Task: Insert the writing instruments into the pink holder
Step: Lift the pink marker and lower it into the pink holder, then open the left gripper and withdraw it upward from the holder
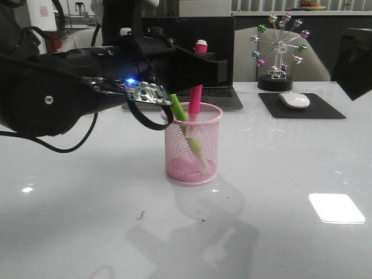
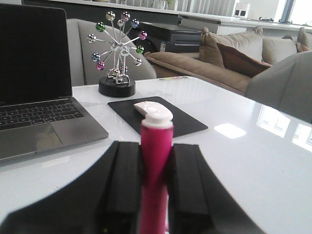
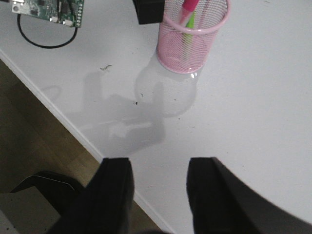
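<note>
The pink holder (image 1: 204, 152) is a wire-mesh cup standing on the white table (image 1: 290, 174), slightly left of its middle. A lime green marker (image 1: 178, 109) leans inside it against the left rim. My left gripper (image 1: 200, 63) is above the cup, shut on the bright pink marker (image 1: 195, 97). The marker stands nearly upright, whitish end up and lower end inside the rim. The left wrist view shows the fingers (image 2: 126, 175) pressed on both sides of the pink marker (image 2: 156, 161). My right gripper (image 3: 158, 165) hangs open and empty over the table's front edge, with the holder (image 3: 192, 46) farther on.
A laptop (image 1: 215, 96) stands open just behind the holder. A white mouse (image 1: 294, 100) lies on a black pad at the back right, beside a ferris-wheel ornament (image 1: 278, 52). The left arm's circuit board and cable loop (image 1: 142, 93) hang close to the cup's left rim.
</note>
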### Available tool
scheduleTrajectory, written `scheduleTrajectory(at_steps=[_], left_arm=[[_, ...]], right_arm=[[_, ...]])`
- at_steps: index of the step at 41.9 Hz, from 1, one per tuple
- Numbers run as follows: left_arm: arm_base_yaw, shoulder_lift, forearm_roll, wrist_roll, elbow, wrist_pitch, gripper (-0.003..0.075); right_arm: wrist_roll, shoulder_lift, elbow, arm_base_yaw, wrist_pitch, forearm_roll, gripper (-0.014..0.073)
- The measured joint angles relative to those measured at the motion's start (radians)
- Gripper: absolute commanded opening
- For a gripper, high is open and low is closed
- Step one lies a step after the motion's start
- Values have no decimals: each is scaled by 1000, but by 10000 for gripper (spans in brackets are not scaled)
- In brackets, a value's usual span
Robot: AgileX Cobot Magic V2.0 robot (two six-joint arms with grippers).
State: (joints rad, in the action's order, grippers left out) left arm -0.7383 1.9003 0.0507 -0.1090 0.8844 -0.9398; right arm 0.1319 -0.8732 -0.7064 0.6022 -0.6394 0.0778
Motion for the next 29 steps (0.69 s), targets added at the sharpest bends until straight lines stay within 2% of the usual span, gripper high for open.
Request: scheduleTrajectory(at_steps=[6, 11, 22, 29], left_arm=[[0, 0, 0, 0, 0, 0, 343], [0, 0, 0, 0, 0, 0, 423], [0, -11, 0, 0, 2, 11, 428], [0, -119, 0, 22, 2, 158, 428]], right_arm=[[0, 0, 0, 0, 0, 0, 392], [0, 0, 0, 0, 0, 0, 392], [0, 0, 0, 0, 0, 0, 392], [-2, 0, 0, 0, 0, 0, 392]])
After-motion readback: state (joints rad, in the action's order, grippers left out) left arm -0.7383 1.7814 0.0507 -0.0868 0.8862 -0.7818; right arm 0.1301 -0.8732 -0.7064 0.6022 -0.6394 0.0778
